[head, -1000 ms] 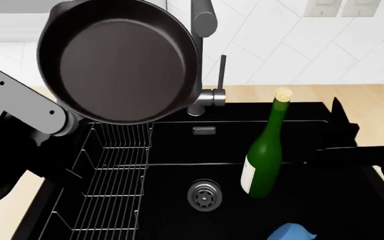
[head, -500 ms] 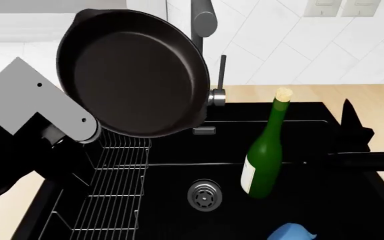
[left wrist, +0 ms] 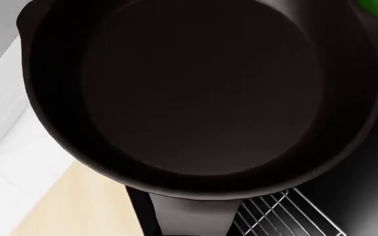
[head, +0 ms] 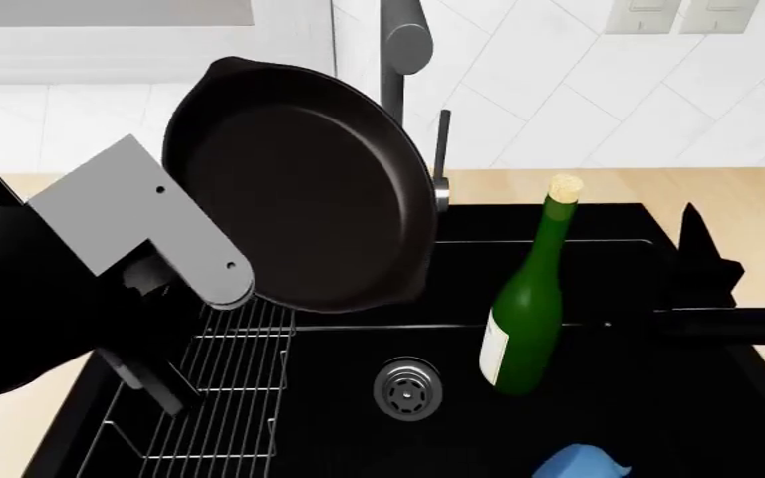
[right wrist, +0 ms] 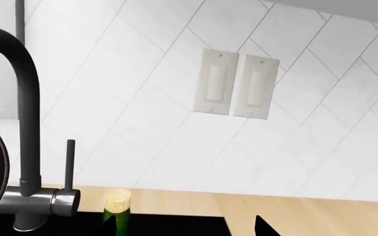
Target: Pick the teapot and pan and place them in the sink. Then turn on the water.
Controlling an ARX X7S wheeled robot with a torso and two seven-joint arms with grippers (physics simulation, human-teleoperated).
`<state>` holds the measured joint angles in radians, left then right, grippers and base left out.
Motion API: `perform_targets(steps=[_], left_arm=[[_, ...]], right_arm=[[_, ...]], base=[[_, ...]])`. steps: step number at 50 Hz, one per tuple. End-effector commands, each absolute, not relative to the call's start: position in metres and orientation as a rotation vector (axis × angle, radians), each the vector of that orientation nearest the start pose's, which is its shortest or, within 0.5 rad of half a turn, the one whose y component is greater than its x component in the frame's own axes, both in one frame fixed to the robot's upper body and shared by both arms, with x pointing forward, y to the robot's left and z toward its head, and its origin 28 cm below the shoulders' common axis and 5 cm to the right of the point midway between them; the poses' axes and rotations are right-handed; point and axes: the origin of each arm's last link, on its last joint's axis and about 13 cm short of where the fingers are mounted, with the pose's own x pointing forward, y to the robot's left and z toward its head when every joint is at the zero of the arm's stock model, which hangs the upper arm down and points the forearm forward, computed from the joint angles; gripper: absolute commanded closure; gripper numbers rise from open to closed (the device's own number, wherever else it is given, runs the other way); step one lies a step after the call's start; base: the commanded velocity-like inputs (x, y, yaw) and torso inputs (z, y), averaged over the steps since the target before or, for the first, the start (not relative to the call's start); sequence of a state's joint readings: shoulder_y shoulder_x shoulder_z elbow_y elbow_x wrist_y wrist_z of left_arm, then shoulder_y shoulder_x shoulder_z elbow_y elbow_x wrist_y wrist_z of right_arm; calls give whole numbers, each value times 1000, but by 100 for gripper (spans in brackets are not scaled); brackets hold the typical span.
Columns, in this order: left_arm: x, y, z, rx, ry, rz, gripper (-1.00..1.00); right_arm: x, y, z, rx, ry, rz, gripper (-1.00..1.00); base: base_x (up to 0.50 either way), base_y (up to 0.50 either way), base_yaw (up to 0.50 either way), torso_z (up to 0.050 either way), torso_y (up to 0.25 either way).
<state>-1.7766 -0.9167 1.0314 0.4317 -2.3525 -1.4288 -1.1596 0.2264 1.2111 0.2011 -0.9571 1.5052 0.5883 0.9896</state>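
Note:
The black pan (head: 310, 194) hangs tilted steeply over the left part of the black sink (head: 622, 398), above the wire rack (head: 223, 398). My left gripper (head: 223, 289) is shut on its handle (left wrist: 189, 221), and the pan's bowl (left wrist: 202, 88) fills the left wrist view. Only the top of the light-blue teapot (head: 577, 464) shows, at the sink's near edge. My right gripper (head: 699, 261) hovers open and empty over the sink's right side; both fingertips show in the right wrist view. The grey faucet (head: 404, 45) with its slim lever (head: 444, 139) stands behind the pan. No water runs.
A tall green glass bottle (head: 526, 319) with a cork stands upright in the sink, right of the round drain (head: 406, 388); its top shows in the right wrist view (right wrist: 117, 209). Light wood countertop (head: 741, 194) surrounds the basin. A white tiled wall with switches (right wrist: 235, 90) is behind.
My left arm has carried the pan right and down toward the sink and tilted it more on edge. The right gripper has barely moved.

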Motion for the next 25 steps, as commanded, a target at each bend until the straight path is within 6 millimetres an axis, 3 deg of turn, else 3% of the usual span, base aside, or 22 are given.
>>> perform_targets(steps=[1, 25], left_arm=[[175, 243, 339, 819, 477, -353, 100], [182, 224, 353, 965, 548, -401, 100]], right_arm=[[143, -169, 251, -136, -125, -100, -100], [143, -172, 251, -121, -130, -97, -100]], base=[[-1, -35, -5, 0, 0], [-1, -35, -3, 0, 0]])
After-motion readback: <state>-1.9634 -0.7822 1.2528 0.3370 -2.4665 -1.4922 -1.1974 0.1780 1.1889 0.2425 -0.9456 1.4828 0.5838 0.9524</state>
